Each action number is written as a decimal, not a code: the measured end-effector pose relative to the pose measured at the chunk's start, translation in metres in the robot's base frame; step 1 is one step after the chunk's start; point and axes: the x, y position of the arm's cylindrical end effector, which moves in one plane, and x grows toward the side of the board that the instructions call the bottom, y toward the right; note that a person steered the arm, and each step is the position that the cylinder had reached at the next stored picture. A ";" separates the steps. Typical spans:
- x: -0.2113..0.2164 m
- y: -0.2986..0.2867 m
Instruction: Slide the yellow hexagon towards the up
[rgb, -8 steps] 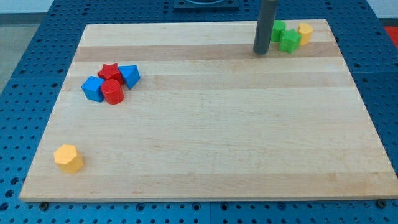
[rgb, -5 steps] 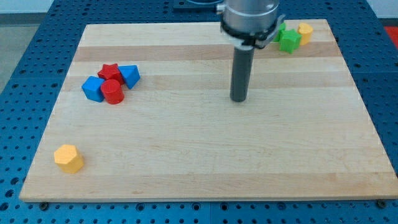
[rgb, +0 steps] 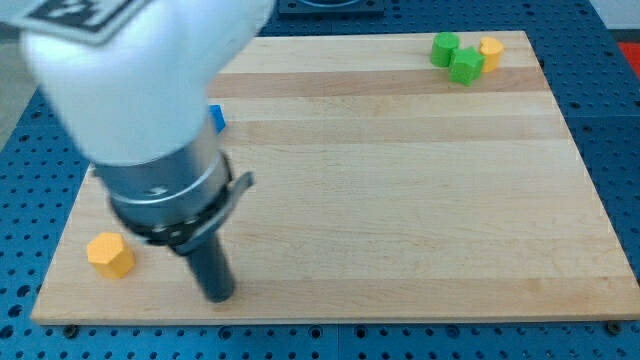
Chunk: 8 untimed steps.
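Camera view, approach step: yellow hexagonal block (rgb: 109, 254) at lower left of pale wooden counter (rgb: 400, 200). My tip (rgb: 219, 296), bare rod end effector holding nothing, lower right of it, apart. Next: get below block, push upward.

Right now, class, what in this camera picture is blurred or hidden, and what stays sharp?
In the camera view, the big white arm body at the view's top left is soft and blurred, covering most of the red and blue blocks; only a corner of a blue block shows. My tip is blurred too; the yellow hexagon to its left and the green blocks are sharp. Lighting is even, no glare.
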 end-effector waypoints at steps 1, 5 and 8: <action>0.008 -0.044; -0.037 -0.109; -0.053 -0.158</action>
